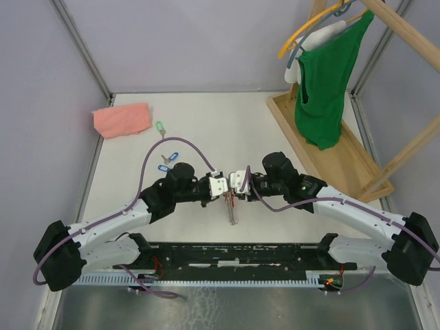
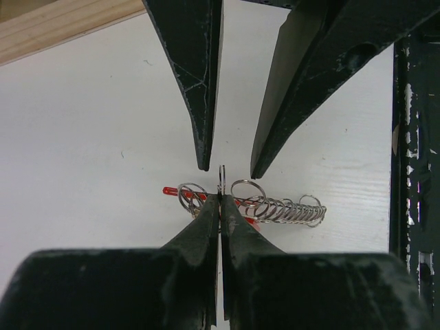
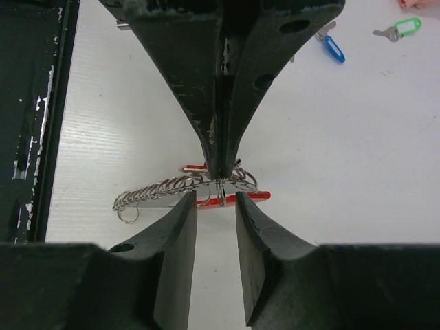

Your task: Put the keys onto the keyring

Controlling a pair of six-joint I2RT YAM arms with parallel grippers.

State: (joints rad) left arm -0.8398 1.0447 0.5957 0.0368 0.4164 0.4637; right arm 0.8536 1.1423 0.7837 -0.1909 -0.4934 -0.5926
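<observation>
The left gripper [image 2: 220,199] pinched one loop of the keyring [image 2: 278,208] (silver coils, red band); the right gripper [image 2: 229,170], at its twelve o'clock, stood narrowly parted.

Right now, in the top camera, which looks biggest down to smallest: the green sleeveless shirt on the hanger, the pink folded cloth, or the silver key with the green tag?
1. green sleeveless shirt (hangs higher, so nearness may enlarge it)
2. pink folded cloth
3. silver key with the green tag
</observation>
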